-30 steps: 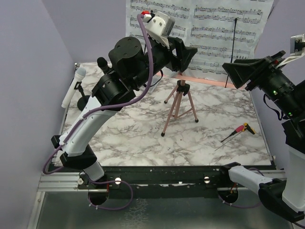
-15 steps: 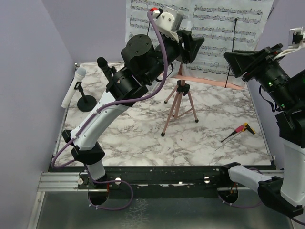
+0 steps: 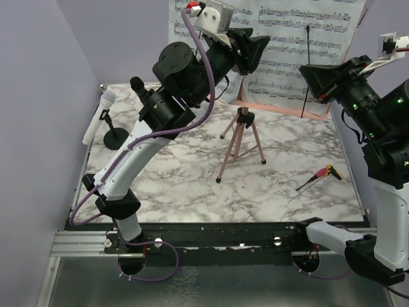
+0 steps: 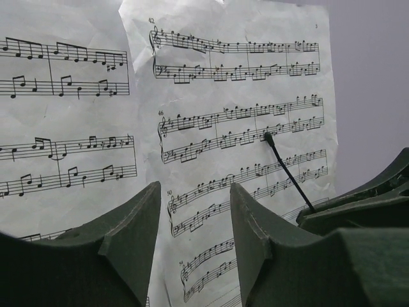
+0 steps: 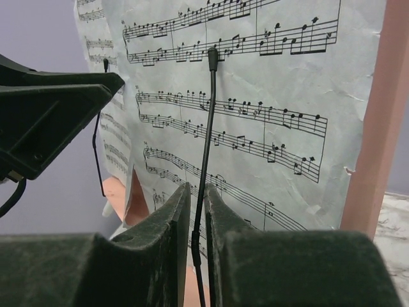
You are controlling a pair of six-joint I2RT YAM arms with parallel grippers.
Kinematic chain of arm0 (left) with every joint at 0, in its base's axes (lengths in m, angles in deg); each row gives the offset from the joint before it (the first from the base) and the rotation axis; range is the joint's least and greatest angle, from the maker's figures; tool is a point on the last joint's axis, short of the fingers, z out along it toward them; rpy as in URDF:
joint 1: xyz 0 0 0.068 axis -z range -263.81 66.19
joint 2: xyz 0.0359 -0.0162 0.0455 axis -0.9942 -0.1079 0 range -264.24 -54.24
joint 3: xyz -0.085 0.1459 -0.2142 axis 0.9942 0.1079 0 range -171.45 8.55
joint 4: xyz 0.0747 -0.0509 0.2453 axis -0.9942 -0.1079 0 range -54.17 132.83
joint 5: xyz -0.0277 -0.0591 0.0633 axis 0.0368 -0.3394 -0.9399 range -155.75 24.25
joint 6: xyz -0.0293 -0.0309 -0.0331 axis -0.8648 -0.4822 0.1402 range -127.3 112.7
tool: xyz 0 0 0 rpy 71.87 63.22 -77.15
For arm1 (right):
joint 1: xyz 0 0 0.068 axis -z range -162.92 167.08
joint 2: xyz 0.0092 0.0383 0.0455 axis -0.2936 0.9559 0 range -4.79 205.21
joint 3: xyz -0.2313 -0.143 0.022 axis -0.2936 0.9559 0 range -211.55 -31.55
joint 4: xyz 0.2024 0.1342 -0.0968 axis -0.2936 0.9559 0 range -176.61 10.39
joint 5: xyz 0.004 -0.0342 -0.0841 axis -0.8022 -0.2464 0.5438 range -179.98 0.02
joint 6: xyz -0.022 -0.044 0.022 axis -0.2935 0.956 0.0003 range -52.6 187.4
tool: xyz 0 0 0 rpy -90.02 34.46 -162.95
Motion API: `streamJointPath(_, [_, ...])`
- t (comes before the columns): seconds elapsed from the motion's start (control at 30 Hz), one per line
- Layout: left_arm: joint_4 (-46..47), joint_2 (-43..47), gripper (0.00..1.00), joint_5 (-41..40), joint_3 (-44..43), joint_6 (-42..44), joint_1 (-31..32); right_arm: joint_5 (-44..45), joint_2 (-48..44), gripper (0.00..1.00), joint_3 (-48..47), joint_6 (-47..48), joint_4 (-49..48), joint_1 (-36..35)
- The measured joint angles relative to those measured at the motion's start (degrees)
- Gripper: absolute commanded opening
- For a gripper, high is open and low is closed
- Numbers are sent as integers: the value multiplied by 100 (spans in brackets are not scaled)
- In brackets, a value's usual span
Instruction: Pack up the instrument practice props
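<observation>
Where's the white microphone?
In the top view, the white microphone leans in a black stand at the table's far left, by the purple wall, near the black microphone.

Left arm (image 3: 137, 153) and right arm (image 3: 383, 192) high, far forward; left jaws apart; right jaws a slit apart

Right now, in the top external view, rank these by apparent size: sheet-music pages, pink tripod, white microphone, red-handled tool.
1. sheet-music pages
2. pink tripod
3. white microphone
4. red-handled tool, nearly the microphone's length but far thinner
</observation>
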Motion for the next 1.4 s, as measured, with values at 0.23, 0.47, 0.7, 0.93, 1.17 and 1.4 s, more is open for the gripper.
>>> streamJointPath(0.23, [177, -131, 48, 136, -9, -140, -111, 0, -13, 13, 81, -2, -81, 0])
streamJointPath(0.47, [306, -275, 47, 149, -9, -271, -223, 0, -42, 10, 138, -2, -138, 0])
streamJointPath(0.7, [437, -291, 52, 203, 2, -426, -275, 0, -68, 10, 214, -2, -216, 0])
streamJointPath(0.93, [660, -94, 53, -57, 369, -433, -282, 0, -131, 10, 299, -2, -278, 0])
streamJointPath(1.17, [756, 17, 56, -245, 549, -468, -282, 0, -153, 10, 389, -2, -389, 0])
streamJointPath(1.4, [920, 256, 57, -295, 935, -494, -284, 0, -219, 4, 520, -7, -529, 0])
